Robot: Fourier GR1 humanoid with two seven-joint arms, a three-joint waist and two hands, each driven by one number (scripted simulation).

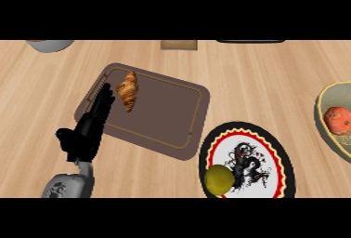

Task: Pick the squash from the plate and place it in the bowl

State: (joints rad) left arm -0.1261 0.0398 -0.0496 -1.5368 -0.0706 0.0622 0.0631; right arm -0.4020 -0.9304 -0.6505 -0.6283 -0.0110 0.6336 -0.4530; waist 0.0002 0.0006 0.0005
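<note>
Pale wood covers the tabletop (274,79), and on it lies a brown cutting board (165,116) with a croissant (127,90) near its far left corner. The left hand (89,128) rests over the board's left edge, its black fingers (104,100) straight and holding nothing, just beside the croissant. The yellow-green squash (218,179) sits at the near left of the black-rimmed plate (274,148) with a dragon design. At the right edge, a bowl (322,104) holds a red tomato (338,120). The right hand does not show.
</note>
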